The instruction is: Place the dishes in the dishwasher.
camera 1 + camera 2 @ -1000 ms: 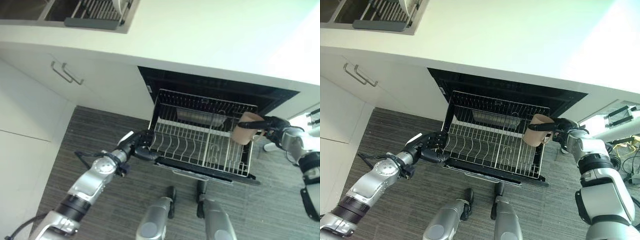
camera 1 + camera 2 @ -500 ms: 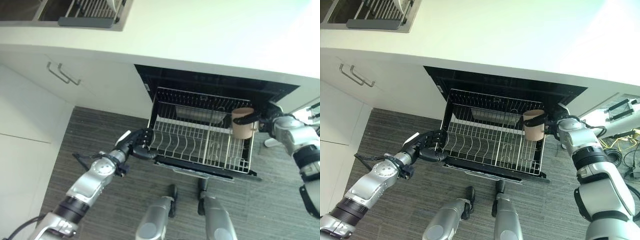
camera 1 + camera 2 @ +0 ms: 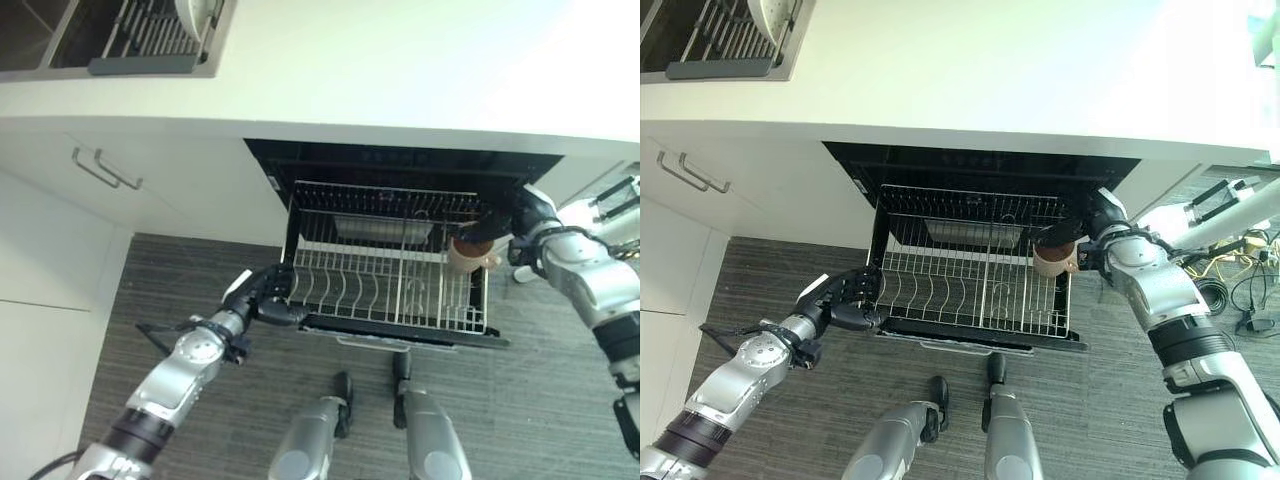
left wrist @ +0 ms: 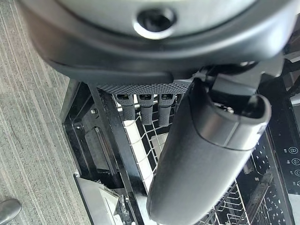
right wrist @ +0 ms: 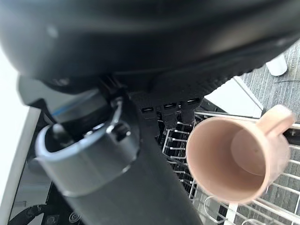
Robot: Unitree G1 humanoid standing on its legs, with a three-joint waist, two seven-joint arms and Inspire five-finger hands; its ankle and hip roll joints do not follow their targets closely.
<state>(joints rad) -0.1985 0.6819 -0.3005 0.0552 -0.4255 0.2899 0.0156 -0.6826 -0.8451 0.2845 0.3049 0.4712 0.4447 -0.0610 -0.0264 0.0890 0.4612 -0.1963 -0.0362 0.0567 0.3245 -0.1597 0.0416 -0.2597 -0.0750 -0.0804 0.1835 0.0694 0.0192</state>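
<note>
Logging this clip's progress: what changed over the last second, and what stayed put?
The right hand has carried the tan mug from above the rack's right edge back toward its rear right corner. In the right wrist view the mug sits apart from the fingers, seemingly released. The left hand stays open by the pulled-out dishwasher rack at its front left corner.

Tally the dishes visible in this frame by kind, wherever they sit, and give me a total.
Mugs: 1, the tan mug at the right hand, over the dishwasher rack.
Plates: 1, a white plate in the sink rack on the counter.
Total: 2
</note>
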